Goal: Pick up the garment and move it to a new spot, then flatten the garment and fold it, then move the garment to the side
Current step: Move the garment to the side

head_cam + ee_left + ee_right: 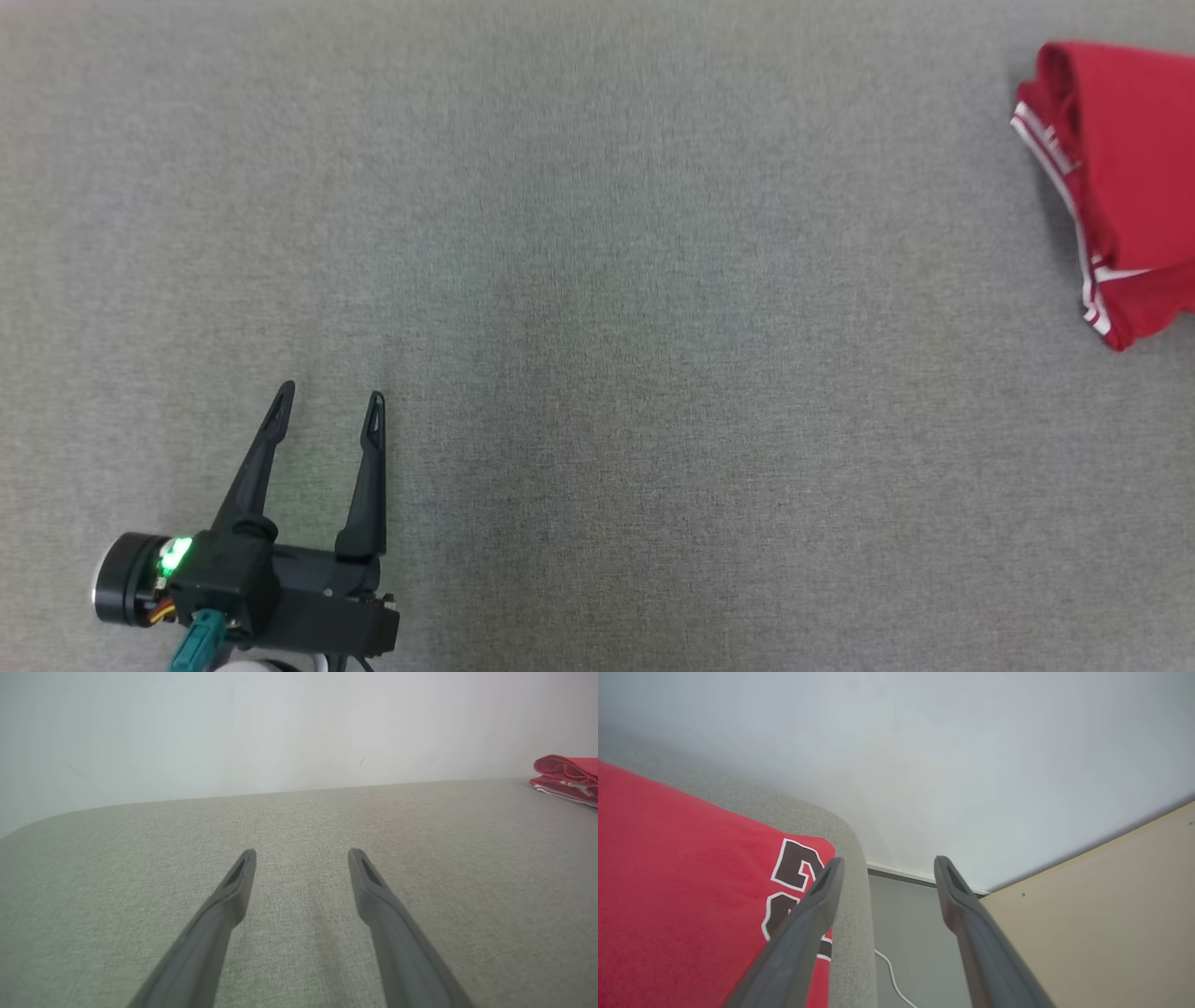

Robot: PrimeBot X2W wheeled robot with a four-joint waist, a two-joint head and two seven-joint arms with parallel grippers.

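Head view shows the left gripper (331,392) at the near left, its fingers spread wide above the grey fabric table (597,280) and holding nothing. In the right wrist view the right gripper (888,861) is also spread and empty, at the table's rounded corner, just beside the red garment (691,882). The garment lies folded at the table's far right.

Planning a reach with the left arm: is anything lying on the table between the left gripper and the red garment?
Nothing visible does. Bare grey table stretches from the open left gripper at the lower left of the head view to the folded red garment at the right edge.
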